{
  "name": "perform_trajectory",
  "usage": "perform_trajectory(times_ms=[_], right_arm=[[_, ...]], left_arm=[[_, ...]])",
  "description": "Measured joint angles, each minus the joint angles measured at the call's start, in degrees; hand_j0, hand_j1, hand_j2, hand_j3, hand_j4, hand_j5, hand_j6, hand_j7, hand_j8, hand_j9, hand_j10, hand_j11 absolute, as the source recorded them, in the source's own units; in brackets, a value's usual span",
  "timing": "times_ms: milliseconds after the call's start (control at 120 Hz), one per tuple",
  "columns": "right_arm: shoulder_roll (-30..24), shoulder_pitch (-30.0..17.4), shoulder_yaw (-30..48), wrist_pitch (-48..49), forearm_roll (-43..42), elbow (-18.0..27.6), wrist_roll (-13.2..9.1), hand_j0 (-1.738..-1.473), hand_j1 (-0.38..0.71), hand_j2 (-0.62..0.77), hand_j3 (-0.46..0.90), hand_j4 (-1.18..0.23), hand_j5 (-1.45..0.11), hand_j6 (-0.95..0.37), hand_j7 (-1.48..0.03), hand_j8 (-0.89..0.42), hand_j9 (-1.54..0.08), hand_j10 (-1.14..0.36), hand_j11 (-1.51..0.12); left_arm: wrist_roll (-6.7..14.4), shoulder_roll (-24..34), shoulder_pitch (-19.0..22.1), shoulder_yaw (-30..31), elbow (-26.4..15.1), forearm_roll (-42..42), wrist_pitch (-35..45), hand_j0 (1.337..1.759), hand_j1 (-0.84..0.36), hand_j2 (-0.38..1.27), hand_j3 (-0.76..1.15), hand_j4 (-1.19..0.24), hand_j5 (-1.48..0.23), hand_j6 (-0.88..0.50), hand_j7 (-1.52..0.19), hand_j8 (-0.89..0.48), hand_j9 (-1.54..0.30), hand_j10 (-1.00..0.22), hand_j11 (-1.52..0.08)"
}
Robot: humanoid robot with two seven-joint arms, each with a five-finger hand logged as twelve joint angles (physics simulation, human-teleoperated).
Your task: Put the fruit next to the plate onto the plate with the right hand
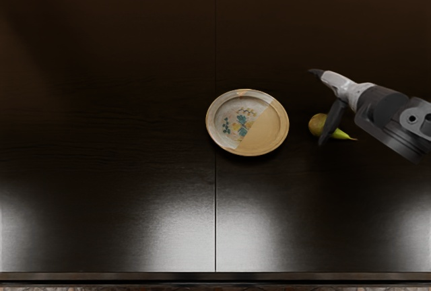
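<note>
Dark table (135, 203) — yellow-green pear (315, 124)

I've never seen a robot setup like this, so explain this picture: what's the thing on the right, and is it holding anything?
This is a simulated scene, seen from the robot's head camera looking down at a slant on a dark table. The grey-black shape entering from the right is its right hand, fingers spread. On the table lie a patterned plate and, just right of it, a yellow-green fruit, probably a pear. The hand is above the fruit, one finger crossing in front of it, but it seems to hold nothing.
</note>
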Motion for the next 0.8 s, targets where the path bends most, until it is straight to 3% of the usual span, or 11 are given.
perform_trajectory(times_ms=[650,800], right_arm=[[3.0,-3.5,-0.3,-5.4,-3.1,-4.8,0.0,-1.658,-0.35,0.00,0.00,0.00,0.00,-0.01,0.00,0.00,0.00,0.00,0.00],[3.9,-3.7,-0.3,-5.5,-3.1,-5.3,0.0,-1.658,-0.29,-0.01,0.00,-0.06,-0.07,-0.06,-0.07,-0.06,-0.07,-0.06,-0.07]], left_arm=[[0.0,0.0,0.0,0.0,0.0,0.0,0.0,1.658,0.35,0.00,0.00,0.00,0.00,0.00,0.00,0.00,0.00,0.00,0.00],[0.0,0.0,0.0,0.0,0.0,0.0,0.0,1.658,0.35,0.00,0.00,0.00,0.00,0.00,0.00,0.00,0.00,0.00,0.00]])
